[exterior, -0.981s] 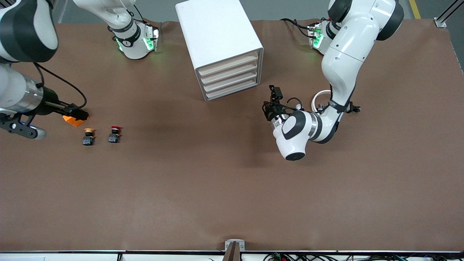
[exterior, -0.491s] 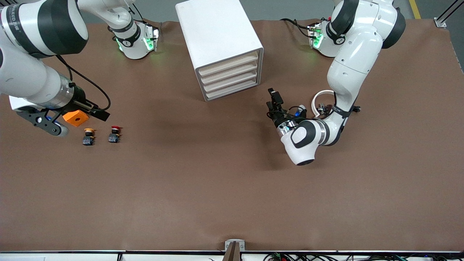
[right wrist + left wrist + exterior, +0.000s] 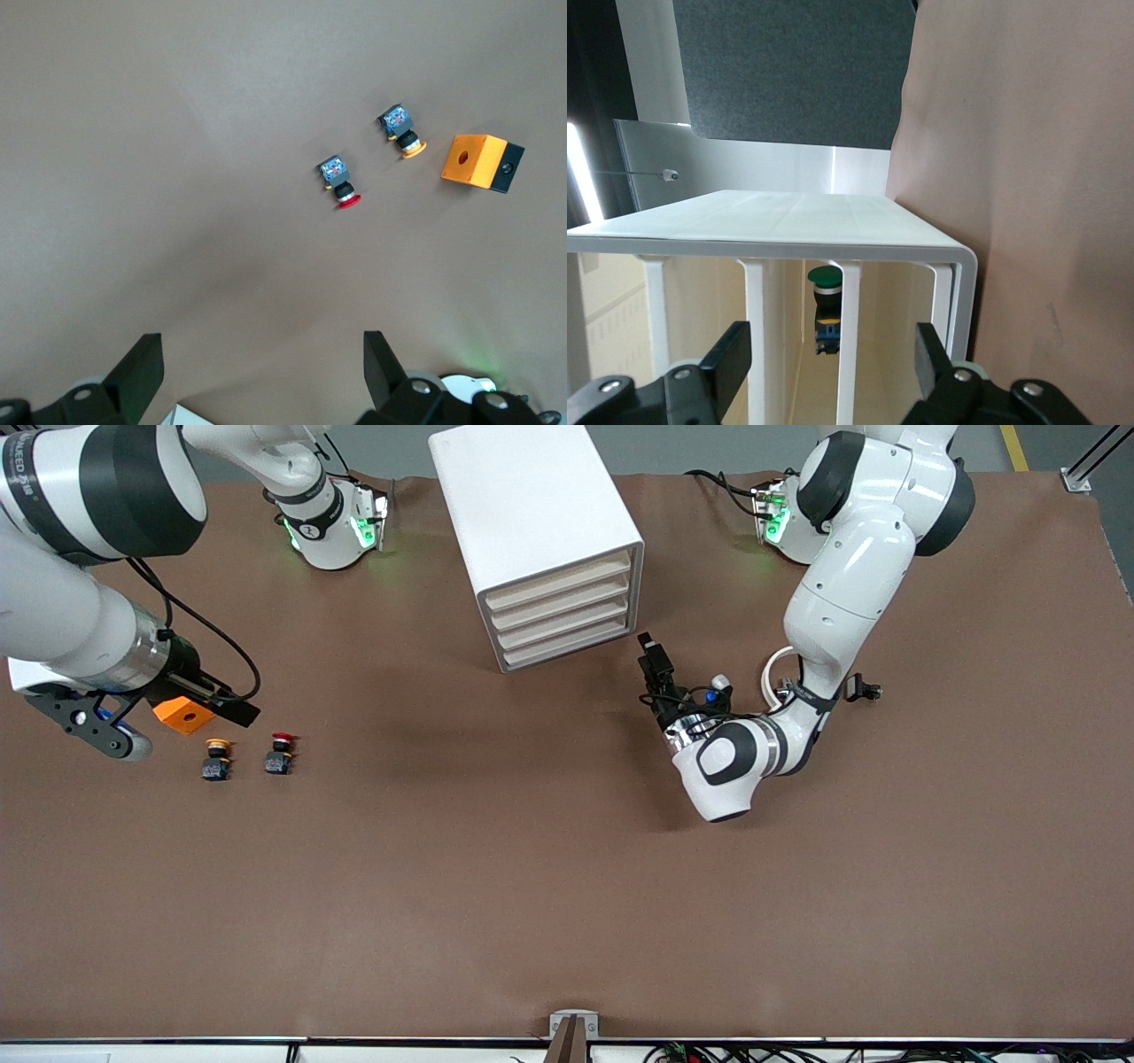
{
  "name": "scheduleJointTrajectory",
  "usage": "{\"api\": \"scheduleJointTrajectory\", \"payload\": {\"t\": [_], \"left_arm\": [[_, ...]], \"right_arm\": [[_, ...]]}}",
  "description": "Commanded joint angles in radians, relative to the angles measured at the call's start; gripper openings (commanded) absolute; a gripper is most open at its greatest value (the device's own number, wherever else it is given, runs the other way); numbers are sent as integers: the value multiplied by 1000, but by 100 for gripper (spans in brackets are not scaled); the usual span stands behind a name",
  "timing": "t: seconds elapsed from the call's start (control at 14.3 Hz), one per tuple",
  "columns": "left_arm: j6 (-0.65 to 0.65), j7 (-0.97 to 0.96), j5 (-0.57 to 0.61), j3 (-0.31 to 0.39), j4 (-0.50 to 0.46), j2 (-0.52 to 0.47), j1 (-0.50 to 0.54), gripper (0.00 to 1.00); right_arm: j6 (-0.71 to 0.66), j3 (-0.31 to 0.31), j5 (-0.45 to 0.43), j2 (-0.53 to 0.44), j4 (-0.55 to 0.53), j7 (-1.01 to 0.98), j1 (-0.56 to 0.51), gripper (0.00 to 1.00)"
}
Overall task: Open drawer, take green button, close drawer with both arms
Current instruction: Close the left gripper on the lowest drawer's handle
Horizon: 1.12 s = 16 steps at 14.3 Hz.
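Left pincer (image 3: 653, 657) hovers spread open at the white box cabinet's (image 3: 532, 514) corner toward the left arm's end, fronts of all four drawers flush.

Seen from the left wrist, its two black fingers (image 3: 731, 359) stand wide apart with the cabinet (image 3: 780, 230) between them, and the small green-capped push button (image 3: 825, 305) on its dark body sits inside, straight ahead between the fingers, visible through a gap; which drawer holds it cannot be told. Right pincer (image 3: 257, 363), also parted and holding nothing, waits above the brown worktop (image 3: 532, 868) at the right arm's end, over an orange block (image 3: 180, 713); the yellow-capped button (image 3: 216, 758) lies at five o'clock from that block, the red-capped button (image 3: 279, 754) beside it.
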Motion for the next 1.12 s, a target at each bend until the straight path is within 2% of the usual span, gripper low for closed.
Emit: {"api": "scheduleJointTrajectory", "payload": {"t": [0.0, 1.05], "left_arm": [[-23, -29, -8, -5, 32, 19, -18, 70], [-11, -18, -8, -4, 41, 22, -121, 69]], "right_arm": [[-8, 6, -11, 19, 35, 16, 11, 100], [-29, 3, 1, 19, 28, -83, -35, 100]]}}
